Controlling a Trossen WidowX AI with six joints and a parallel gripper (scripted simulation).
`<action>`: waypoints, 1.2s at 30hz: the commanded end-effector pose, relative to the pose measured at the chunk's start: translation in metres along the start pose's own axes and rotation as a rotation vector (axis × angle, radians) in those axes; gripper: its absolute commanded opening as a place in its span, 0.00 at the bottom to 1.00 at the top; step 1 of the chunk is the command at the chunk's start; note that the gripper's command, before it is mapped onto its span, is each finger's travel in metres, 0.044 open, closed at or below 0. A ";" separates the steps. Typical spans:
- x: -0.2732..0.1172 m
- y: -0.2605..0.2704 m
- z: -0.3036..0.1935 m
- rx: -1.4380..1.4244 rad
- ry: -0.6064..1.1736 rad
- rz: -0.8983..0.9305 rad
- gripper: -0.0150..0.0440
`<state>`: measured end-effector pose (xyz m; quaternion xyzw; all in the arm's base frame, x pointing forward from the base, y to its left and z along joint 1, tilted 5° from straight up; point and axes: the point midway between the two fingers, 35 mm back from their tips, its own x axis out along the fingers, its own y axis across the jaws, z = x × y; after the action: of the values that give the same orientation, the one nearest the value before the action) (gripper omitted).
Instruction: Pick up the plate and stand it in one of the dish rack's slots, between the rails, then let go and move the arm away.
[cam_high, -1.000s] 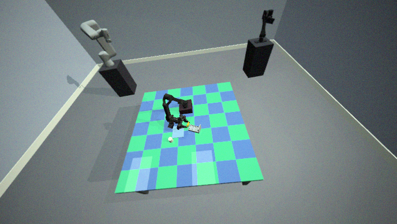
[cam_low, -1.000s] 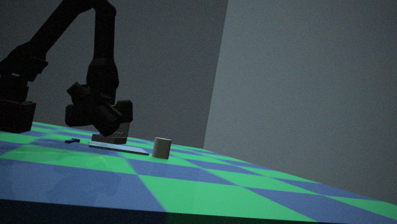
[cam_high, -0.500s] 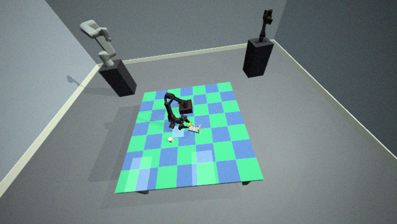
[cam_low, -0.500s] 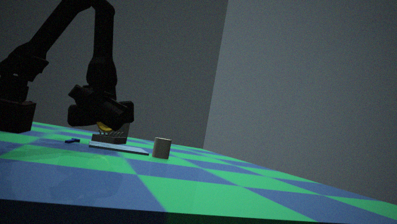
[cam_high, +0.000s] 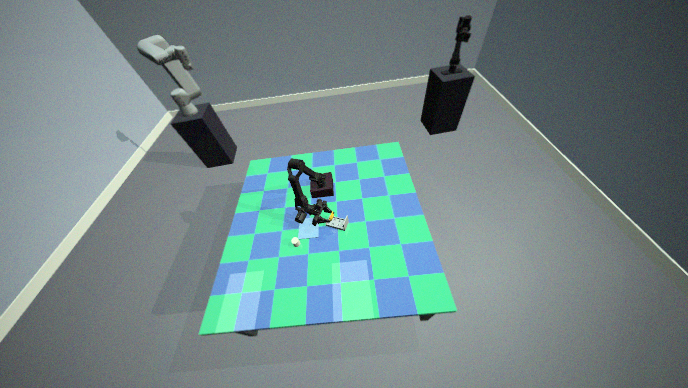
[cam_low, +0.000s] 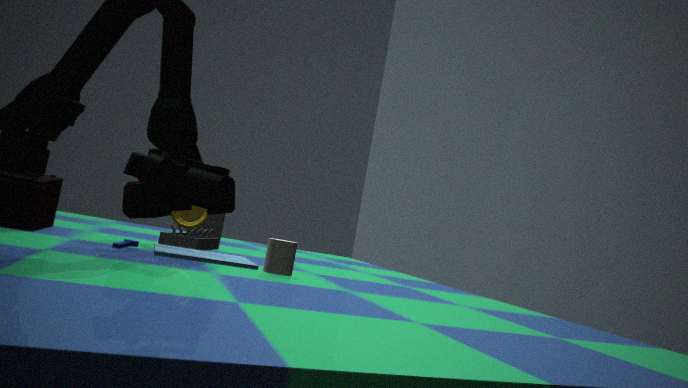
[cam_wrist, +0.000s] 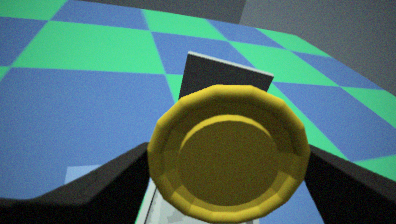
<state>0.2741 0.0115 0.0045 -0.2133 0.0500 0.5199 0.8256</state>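
The yellow round plate (cam_high: 331, 216) (cam_low: 190, 216) (cam_wrist: 229, 160) is held on edge, roughly upright, by its two sides. My gripper (cam_high: 330, 216) (cam_wrist: 226, 151) is shut on it; in the exterior view the fingertips are hard to make out. The grey dish rack (cam_high: 337, 224) (cam_low: 189, 240) (cam_wrist: 222, 75) has short rails and a tall end panel (cam_high: 346, 222). In the exterior view the plate's lower edge shows just above the rails. The plate hides most of the rack in the wrist view, so its alignment with a slot cannot be told.
A light blue flat slab (cam_high: 308, 231) (cam_low: 205, 255) lies beside the rack. A pale cylinder (cam_high: 295, 242) (cam_low: 280, 257) stands near the slab. A small dark blue object (cam_low: 125, 244) lies on the table left of the rack in the exterior view. The arm's dark base block (cam_high: 322, 186) stands behind.
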 end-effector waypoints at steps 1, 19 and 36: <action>0.004 -0.001 0.005 -0.005 -0.005 -0.003 0.25; 0.009 0.003 -0.012 -0.005 0.000 0.001 0.25; 0.009 0.004 -0.014 -0.001 -0.001 0.001 0.88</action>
<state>0.2766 0.0149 -0.0117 -0.2135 0.0495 0.5207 0.8252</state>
